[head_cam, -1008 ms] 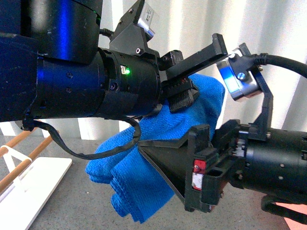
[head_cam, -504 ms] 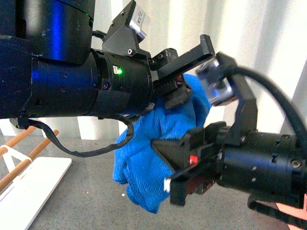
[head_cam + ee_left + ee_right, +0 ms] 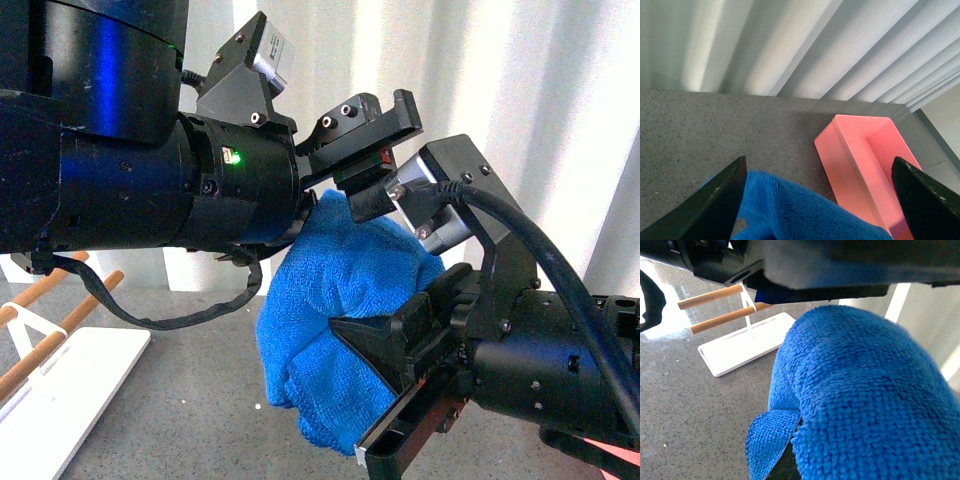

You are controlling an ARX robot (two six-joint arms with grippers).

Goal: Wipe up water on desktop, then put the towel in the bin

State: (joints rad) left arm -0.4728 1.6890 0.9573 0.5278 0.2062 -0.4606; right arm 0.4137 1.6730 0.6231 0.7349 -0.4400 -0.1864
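The bright blue towel (image 3: 330, 310) hangs bunched above the dark speckled desktop (image 3: 170, 410). My right gripper (image 3: 348, 390) comes in from the lower right and is shut on the towel's lower right side. My left gripper (image 3: 385, 150) is open just above the towel's top, jaws spread. In the left wrist view the towel (image 3: 805, 215) sits low between the open fingers (image 3: 720, 200), with the salmon-pink bin (image 3: 865, 160) on the desktop (image 3: 715, 125) beyond. The towel (image 3: 865, 390) fills the right wrist view and hides the right fingers.
A white rack base (image 3: 60, 390) with two wooden rods (image 3: 40, 300) stands at the left; it also shows in the right wrist view (image 3: 745, 345). A pale pleated curtain (image 3: 520, 100) backs the table. The two arms crowd the middle.
My right gripper has turned and shut on the towel, which now hangs in a tighter bunch. My left gripper has opened at the towel's top.
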